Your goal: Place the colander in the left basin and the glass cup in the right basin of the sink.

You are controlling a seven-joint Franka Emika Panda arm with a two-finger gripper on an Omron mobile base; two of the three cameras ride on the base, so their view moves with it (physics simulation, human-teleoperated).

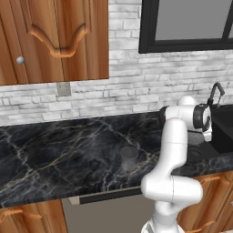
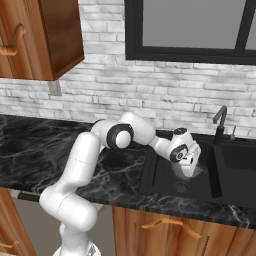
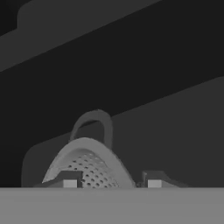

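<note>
Right base view was where the arm could be seen reaching over the sink (image 2: 150,187), with the fingers (image 2: 189,171) down low in the left basin (image 2: 162,177). The colander (image 2: 186,172) was seen as a pale, dotted shape right under the hand, close above the drain (it was hard to tell if it sat on the basin floor yet).

From the hand view, the colander (image 3: 89,164) was seen between the two fingertips (image 3: 70,183), with its rim and one small handle poking up. The fingers (image 3: 111,183) were parted some way, on either side of the rim. Whether the rim was gripped or let go could not be told from these pictures.

The glass cup (image 1: 129,158) was seen in the left base view. It stood upright on the dark marble bench (image 1: 59,154), well apart from the sink and to the left of the arm. The right basin (image 2: 240,170) was seen past the black divider, beside the faucet (image 2: 219,125).

So the first step looked nearly done: the colander was being put down in the left basin. Next, the fingers would likely need to be opened wide and lifted straight up, so the colander is not dragged along. Then the hand would have to be swung back over the bench to the glass cup.
</note>
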